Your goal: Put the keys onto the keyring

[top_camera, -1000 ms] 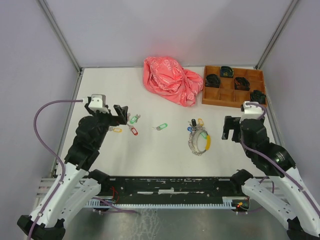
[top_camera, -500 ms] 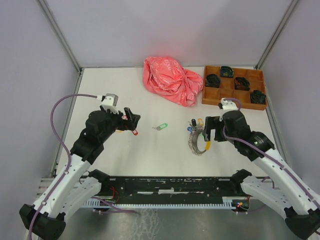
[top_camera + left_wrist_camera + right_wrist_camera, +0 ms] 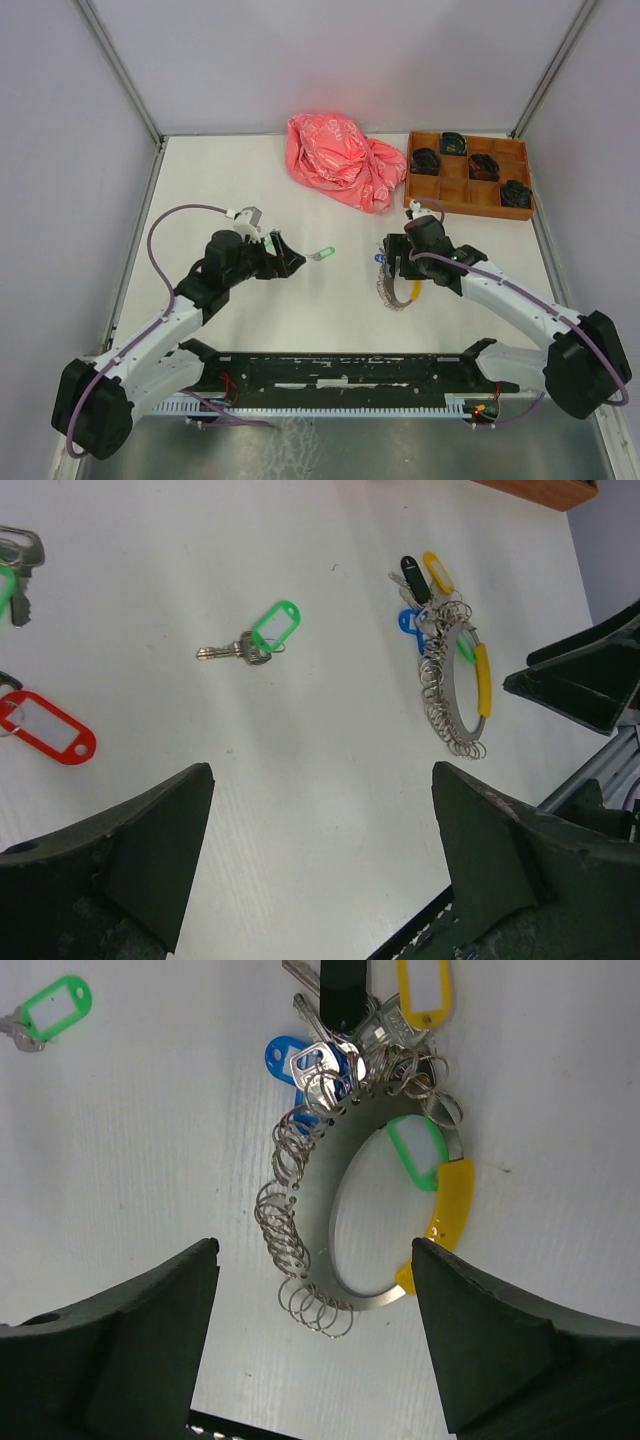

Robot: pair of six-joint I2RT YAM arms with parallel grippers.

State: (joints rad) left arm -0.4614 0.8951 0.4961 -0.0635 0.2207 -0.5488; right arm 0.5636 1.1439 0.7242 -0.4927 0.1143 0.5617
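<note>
Two sets of jaws stand wide open and empty over a white counter (image 3: 330, 320) scattered with tagged keys. The left jaws, at the end of the left arm (image 3: 190, 300), hover low just short of a loose green-tagged key (image 3: 262, 640), which lies flat and alone between them and the keyring. A red-tagged key (image 3: 45, 725) and a further silver key (image 3: 22, 550) lie off to one side, closer to the left jaws.

The right jaws, on the right arm (image 3: 500, 290), straddle the keyring (image 3: 280, 1210) from above without touching it. The ring lies flat, right of the counter's middle, with its yellow band (image 3: 450, 1205) on the right arm's side. Blue, black, yellow and green tags are bunched at its far end.

Both arms appear to be closing in, the left for the green-tagged key and the right to steady the ring. The left jaws would do best to drop squarely and close across the plastic tag or the key's head. The thin blade lies flush with the counter and could skate away. The right jaws look best placed on the solid band near the yellow section, clear of the loose small rings and the hanging tags. That should keep the ring from swinging and leave a free loop facing the key.
</note>
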